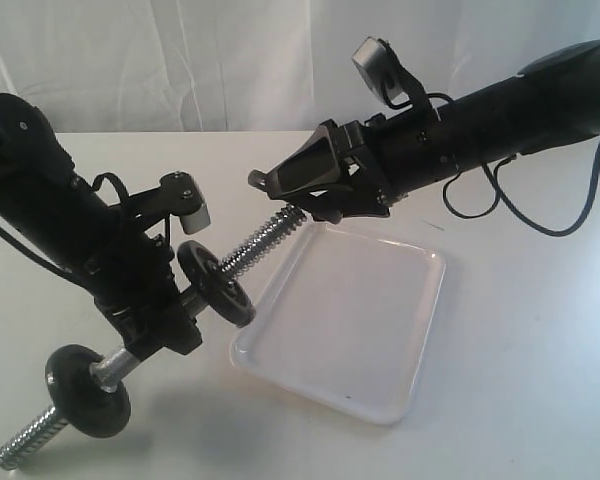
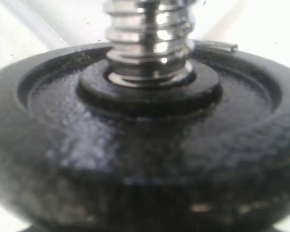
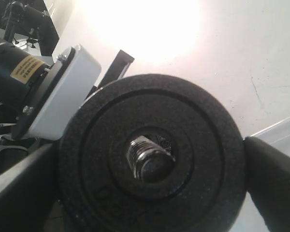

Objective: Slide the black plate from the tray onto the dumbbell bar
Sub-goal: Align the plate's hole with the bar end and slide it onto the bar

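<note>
The white bench (image 1: 540,380) carries the tray (image 1: 350,320), which lies mid-bench, well off the back edge. Beside the tray slants the dumbbell bar (image 1: 255,250), with the left gripper (image 1: 152,340) clamped on its smooth middle (between two small discs (image 1: 215,285)). The black plate (image 3: 198,140) sits on the bar's raised threaded tip, off the tray. The fingers (image 3: 275,183) of the right gripper (image 1: 285,195) pinch its rim.
</note>
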